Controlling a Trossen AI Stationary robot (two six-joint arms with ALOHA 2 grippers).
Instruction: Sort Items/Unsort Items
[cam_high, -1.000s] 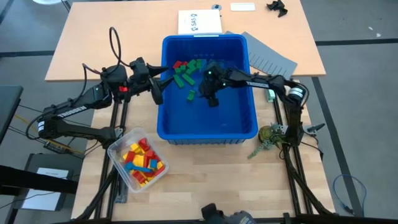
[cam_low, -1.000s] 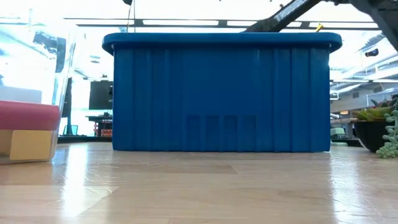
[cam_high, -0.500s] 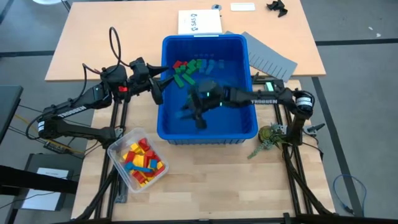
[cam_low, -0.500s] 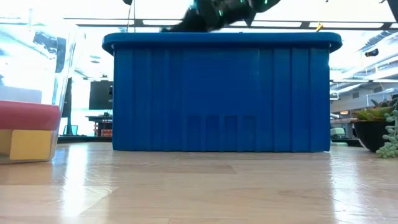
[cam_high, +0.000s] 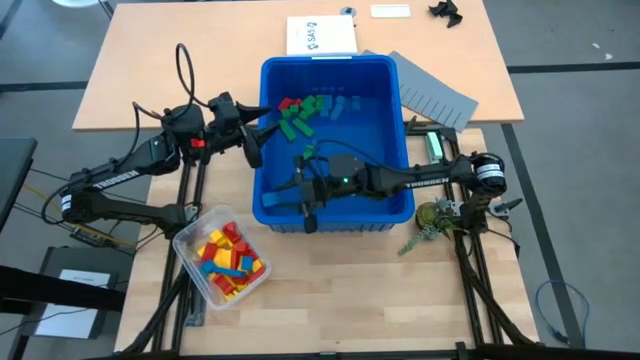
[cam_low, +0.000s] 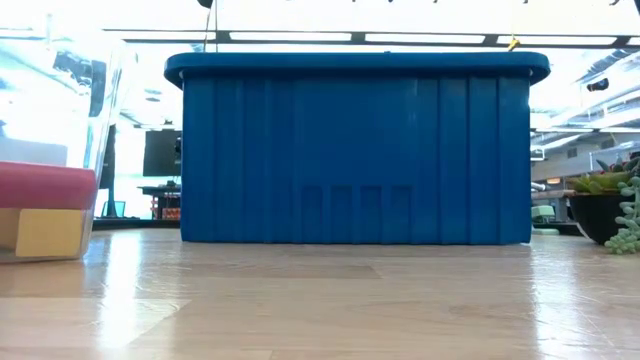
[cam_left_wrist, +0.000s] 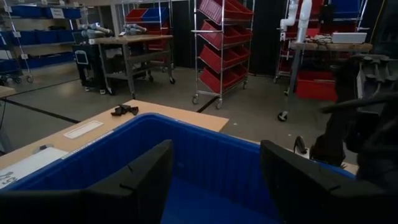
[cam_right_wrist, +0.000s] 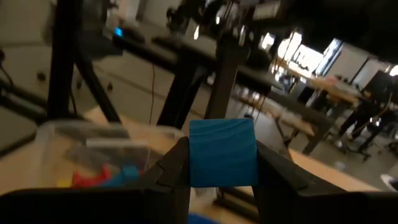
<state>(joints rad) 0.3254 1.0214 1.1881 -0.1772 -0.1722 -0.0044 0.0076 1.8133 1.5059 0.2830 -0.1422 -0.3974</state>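
Note:
A large blue bin (cam_high: 385, 120) stands mid-table with green, red and blue blocks (cam_high: 300, 112) lying on its floor at the far left. My right gripper (cam_high: 303, 196) hangs over the bin's near left corner, pointing level toward the table's left, shut on a blue block (cam_right_wrist: 222, 152). My left gripper (cam_high: 256, 137) stays open at the bin's left rim with nothing between its fingers (cam_left_wrist: 140, 180). A clear tub (cam_high: 222, 258) of red, yellow and blue blocks sits at the near left. The low view shows only the bin's front wall (cam_low: 355, 150), no gripper. My right gripper pinches the blue block by two opposite sides (cam_right_wrist: 194, 155) between its two fingers (cam_right_wrist: 173, 169). The fingers lie level and point toward the table's left. The block is lifted clear, above the bin's rim, with its top and front face free.
Grey slotted divider sheets (cam_high: 436, 93) lie at the bin's far right corner. A white sheet of paper (cam_high: 320, 36) lies behind the bin. A small potted plant (cam_high: 432, 222) sits by the right arm's base. Bare wood lies in front of the bin.
My right gripper has risen out of the bin's middle and swung toward the near left corner. It has tipped from pointing down to level and carries the blue block clear of the bin's floor.

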